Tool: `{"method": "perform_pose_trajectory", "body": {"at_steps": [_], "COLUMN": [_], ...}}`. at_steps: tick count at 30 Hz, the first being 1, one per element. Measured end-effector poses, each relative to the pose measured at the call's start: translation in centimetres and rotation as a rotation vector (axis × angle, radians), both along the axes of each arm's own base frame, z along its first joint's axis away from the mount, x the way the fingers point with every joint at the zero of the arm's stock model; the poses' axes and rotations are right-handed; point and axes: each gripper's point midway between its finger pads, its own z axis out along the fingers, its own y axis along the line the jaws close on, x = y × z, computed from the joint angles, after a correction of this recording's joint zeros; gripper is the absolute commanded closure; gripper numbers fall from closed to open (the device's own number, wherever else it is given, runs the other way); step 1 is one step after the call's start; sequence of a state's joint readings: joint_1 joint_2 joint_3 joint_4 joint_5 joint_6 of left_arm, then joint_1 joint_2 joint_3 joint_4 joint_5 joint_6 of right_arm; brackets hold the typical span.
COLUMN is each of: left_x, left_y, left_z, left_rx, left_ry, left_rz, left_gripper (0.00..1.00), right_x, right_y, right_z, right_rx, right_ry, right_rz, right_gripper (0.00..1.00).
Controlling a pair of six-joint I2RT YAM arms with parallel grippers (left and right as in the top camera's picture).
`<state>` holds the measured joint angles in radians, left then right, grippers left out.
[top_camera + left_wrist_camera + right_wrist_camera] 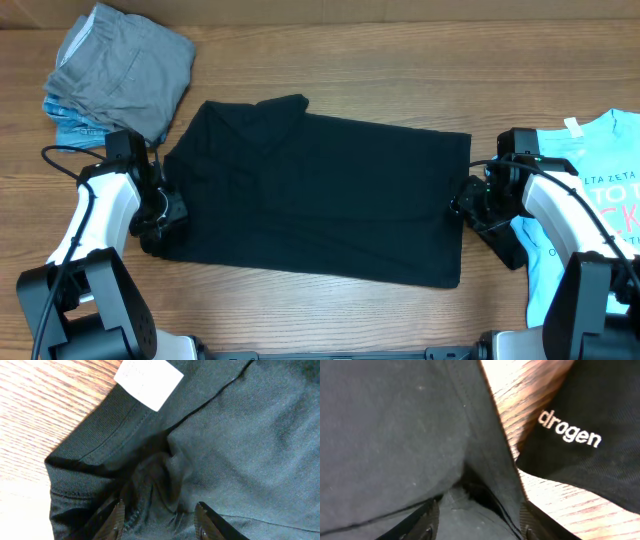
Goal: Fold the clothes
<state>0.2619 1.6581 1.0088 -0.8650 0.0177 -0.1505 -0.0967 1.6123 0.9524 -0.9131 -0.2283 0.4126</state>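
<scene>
a wooden table (pixel 330 320) seen from above, with two white and black robot arms reaching in from the near edge.

the left gripper (pixel 160 218) sits on the left end of a black shirt (pixel 320 190). in its wrist view its fingers (pixel 116 521) stand spread apart, with a bunched fold of black cloth lying between them, not pinched tight. just beyond the fold runs the ribbed collar (pixel 100 430), and past that a small white tag (pixel 149 382).

the right gripper (pixel 466 205) sits at the right edge of the shirt. its fingers (pixel 427 522) are also parted, straddling a raised hem of the black cloth without clamping it. beside the hem a strip of bare wood shows, then another black cloth (pixel 580 435) stitched with the white letters "drogen".

the shirt lies flat across the middle of the table, roughly rectangular, with its far left corner rumpled.

to the right, partly under the right arm, lies a blue tee (pixel 590 200) with printed lettering.

at the far left corner, apart from the shirt, rests a folded grey piece (pixel 125 60) on top of a blue piece (pixel 70 125).
</scene>
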Motion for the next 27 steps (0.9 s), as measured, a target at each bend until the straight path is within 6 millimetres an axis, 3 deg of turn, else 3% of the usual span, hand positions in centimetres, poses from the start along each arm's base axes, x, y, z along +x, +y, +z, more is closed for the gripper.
{"method": "perform_pose_trajectory", "body": {"at_steps": [6,11,22,27], "left_x": [-0.1,-0.1,-0.1,-0.1], "left_y": [0.0,0.0,0.0,0.0], "left_z": [0.0,0.0,0.0,0.0], "left_rx": [-0.001,-0.001,0.0,-0.001], "left_ry": [0.003,0.003,0.003,0.004], "left_rz": [0.0,0.0,0.0,0.0], "left_gripper": [0.52,0.52,0.54,0.55], "right_x": [0.8,0.2,-0.2,-0.9], "right_y": [0.4,1.5,2.3,2.5], "right_z": [-0.5,-1.9,-2.3,-2.3], "right_rx": [0.022,0.077,0.123,0.135], "right_ry": [-0.058,-0.087,-0.101,-0.073], "right_rz": [0.044,0.082,0.118,0.12], "right_gripper": [0.44,0.45,0.96,0.96]}}
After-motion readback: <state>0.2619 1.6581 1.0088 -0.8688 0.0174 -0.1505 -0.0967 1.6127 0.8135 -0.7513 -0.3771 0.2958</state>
